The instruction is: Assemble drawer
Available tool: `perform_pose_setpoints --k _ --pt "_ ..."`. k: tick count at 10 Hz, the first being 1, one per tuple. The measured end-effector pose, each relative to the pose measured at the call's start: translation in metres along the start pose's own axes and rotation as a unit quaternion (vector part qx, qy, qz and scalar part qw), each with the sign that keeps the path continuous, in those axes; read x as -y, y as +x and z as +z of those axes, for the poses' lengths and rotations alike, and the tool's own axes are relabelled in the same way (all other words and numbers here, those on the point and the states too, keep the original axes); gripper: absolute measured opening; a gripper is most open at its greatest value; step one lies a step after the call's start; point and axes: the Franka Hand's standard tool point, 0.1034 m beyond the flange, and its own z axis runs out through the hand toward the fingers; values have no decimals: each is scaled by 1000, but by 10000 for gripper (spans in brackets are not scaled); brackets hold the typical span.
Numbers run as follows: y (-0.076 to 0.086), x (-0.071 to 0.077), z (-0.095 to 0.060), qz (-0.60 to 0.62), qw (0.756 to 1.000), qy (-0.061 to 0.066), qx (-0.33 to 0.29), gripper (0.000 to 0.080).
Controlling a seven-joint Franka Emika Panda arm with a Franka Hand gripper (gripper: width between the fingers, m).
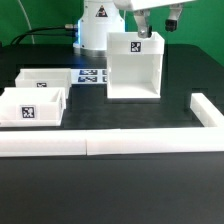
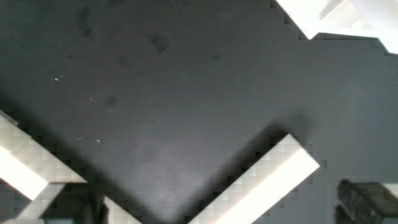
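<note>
The drawer's tall white shell (image 1: pixel 135 66) stands at the back of the black table, with a tag near its top. Two shallow white trays lie at the exterior view's left, one farther back (image 1: pixel 45 78) and one nearer (image 1: pixel 30 106), each tagged. My gripper (image 1: pixel 156 24) hangs just above the shell's upper right rim, open and empty. In the wrist view my dark fingertips (image 2: pixel 365 200) show at the bottom. Between them two white edges (image 2: pixel 249 180) meet in a V over the black surface; I cannot tell which part they belong to.
The marker board (image 1: pixel 90 75) lies between the trays and the shell. A long low white bar (image 1: pixel 110 144) runs along the front and another (image 1: pixel 206 112) along the exterior view's right. The robot base (image 1: pixel 98 25) stands behind.
</note>
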Motion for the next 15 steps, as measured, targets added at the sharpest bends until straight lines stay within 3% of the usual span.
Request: perform_pose_setpoints --k 3,5,6,7,9,13,15 --pt "-1 0 0 7 1000 -1 -1 650" --pt "-16 14 -9 106 994 -11 -9 650" --pt "-21 28 -10 154 988 -10 -5 650" --pt "-26 37 -8 179 984 -6 7 650" --pt "-39 50 -5 231 973 21 14 650" --pt "-38 49 -4 229 973 20 14 650" --pt "-50 57 -6 329 944 31 12 650"
